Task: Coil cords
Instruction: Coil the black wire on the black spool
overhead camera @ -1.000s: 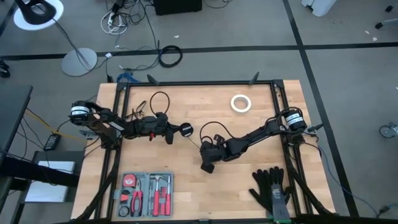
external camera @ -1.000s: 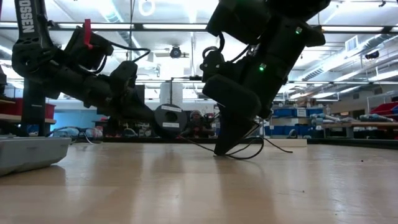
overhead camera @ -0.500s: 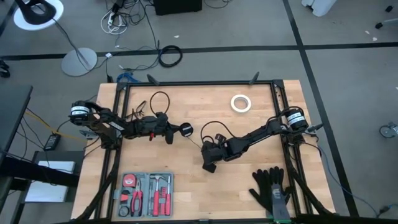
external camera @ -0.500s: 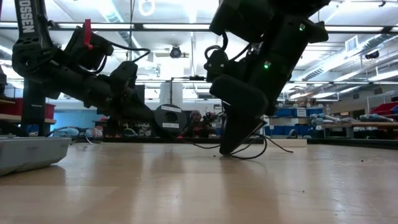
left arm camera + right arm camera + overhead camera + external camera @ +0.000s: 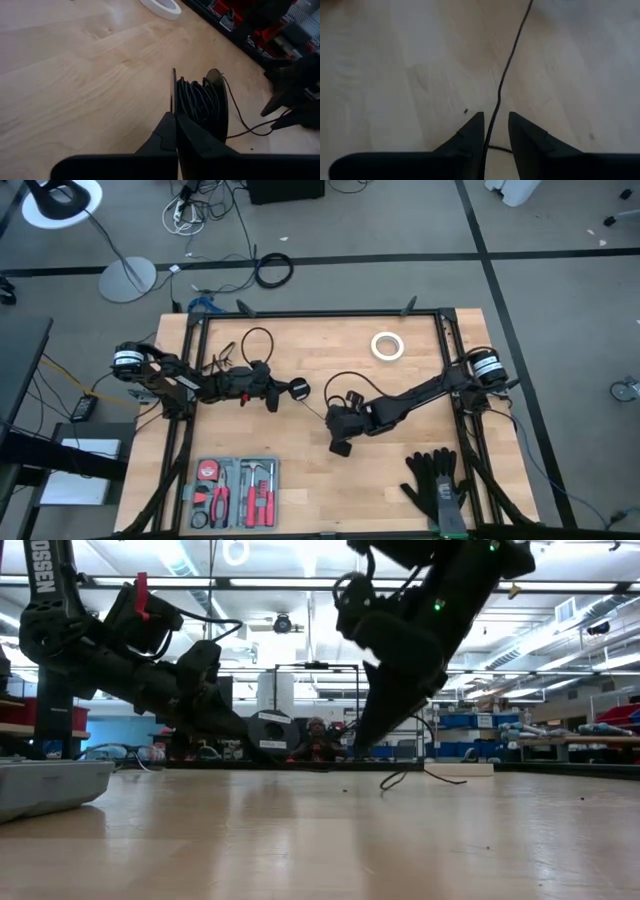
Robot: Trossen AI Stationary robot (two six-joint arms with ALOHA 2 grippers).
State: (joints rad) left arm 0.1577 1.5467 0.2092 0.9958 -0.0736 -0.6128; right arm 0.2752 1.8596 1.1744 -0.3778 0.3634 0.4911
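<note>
Nearest me, at the table's six o'clock edge, I see a tool tray [image 5: 233,492] and black gloves [image 5: 436,485]. Toward the middle, my right gripper [image 5: 340,446] hangs just above the wood with its fingers [image 5: 470,131] narrowly parted; the thin black cord [image 5: 506,75] runs between them, and I cannot tell whether it touches either one. Over at nine o'clock, my left gripper [image 5: 281,389] is clamped on the round black puck [image 5: 200,102], which has cord wound around it. Farther back, toward one o'clock, a white tape ring [image 5: 387,345] lies well apart from both arms.
</note>
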